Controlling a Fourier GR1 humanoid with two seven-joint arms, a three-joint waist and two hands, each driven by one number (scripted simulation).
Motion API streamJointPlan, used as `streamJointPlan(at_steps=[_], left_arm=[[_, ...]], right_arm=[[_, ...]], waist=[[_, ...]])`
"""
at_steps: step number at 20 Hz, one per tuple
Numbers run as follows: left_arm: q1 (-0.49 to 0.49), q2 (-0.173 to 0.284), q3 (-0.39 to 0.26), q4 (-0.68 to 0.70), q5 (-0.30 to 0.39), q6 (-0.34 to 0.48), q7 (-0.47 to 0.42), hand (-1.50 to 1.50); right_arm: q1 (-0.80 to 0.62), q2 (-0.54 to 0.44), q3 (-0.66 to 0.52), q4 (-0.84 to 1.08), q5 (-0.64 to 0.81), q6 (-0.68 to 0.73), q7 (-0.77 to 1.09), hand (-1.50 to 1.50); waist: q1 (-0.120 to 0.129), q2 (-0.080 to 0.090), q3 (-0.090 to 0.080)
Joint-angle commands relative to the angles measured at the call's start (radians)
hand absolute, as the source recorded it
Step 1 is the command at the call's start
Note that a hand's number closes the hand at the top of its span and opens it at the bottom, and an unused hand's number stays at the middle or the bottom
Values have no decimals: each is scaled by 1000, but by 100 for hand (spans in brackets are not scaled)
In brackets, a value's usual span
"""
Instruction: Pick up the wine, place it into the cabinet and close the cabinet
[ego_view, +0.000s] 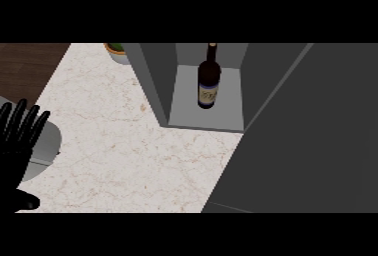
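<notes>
A dark wine bottle (209, 80) with a pale label stands upright on the shelf inside the grey cabinet (207, 115), and no hand touches it. The cabinet door (310, 135) is a large dark grey panel swung out at the right, filling much of the view. My left hand (18, 132) rests at the left edge, fingers straight and pointing up, far from the cabinet. My right hand does not show; the door may hide it.
The marble counter (125, 155) spreads between my left hand and the cabinet. A small potted plant (117, 51) stands at the back beside the cabinet's left wall. A grey round object (46, 147) lies behind my left hand. Dark wood floor (26, 62) shows at the upper left.
</notes>
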Motion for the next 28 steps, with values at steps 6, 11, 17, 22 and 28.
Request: streamJointPlan(at_steps=[6, 11, 17, 22, 28], left_arm=[[8, 31, 60, 68, 33, -62, 5, -150], [63, 18, 75, 13, 22, -47, 17, -150], [12, 8, 106, 127, -24, -118, -20, -150], [59, 1, 131, 16, 0, -65, 33, -150], [21, -8, 171, 64, -6, -97, 67, -150]], right_arm=[[-540, 399, 13, 366, -6, -175, 247, 150], [-778, 404, -60, 603, -123, -268, 219, 150], [-875, 406, -122, 857, -283, -279, 57, 150], [-758, 405, -253, 909, -296, -141, 4, 150], [-749, 407, -277, 1043, -241, -76, -78, 150]], waist=[[-24, -8, 4], [-38, -10, 8], [-47, -5, 8], [-58, -9, 10], [-63, -9, 9]])
